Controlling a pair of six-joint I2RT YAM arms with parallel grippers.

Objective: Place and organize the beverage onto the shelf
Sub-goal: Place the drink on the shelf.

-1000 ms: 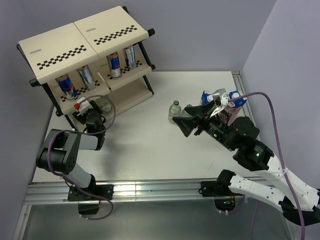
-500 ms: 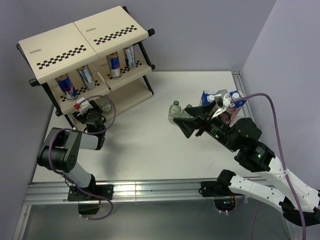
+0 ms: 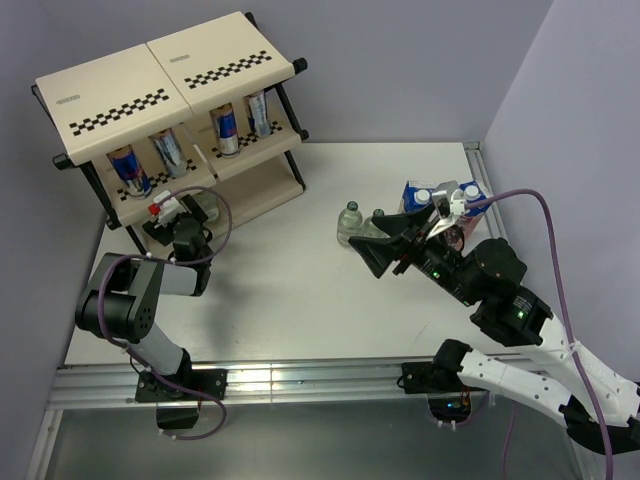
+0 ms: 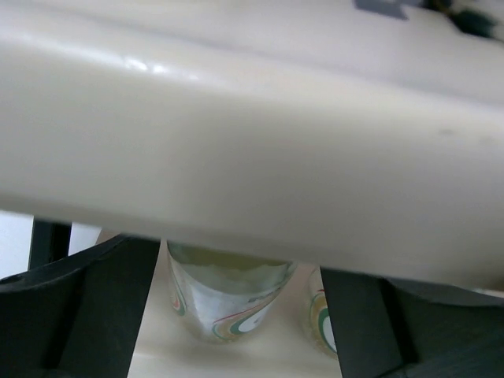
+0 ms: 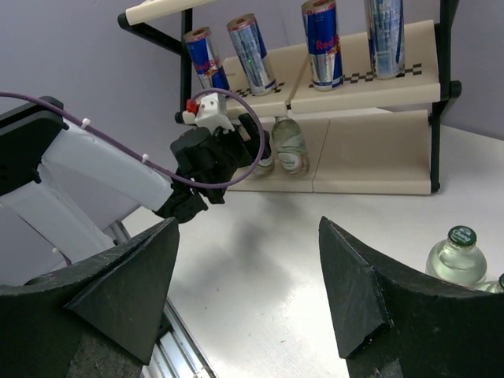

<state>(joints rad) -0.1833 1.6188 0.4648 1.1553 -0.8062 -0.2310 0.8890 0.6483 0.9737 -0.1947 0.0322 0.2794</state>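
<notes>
Black left gripper [image 4: 240,335] spread either side of clear bottle [image 4: 224,295] standing on shelf [image 3: 170,75] bottom tier, second bottle [image 4: 323,319] just beside it. Four Red Bull cans [image 5: 323,43] line middle tier. Right gripper [image 5: 248,236] spread, empty, above table [image 3: 280,290]. Remaining, by my judgement: two table bottles [image 3: 348,222], both cartons [image 3: 428,195].

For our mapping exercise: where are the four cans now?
Top view, far left: the cans stand in a row on the shelf, middle tier, above two bottles.
</notes>
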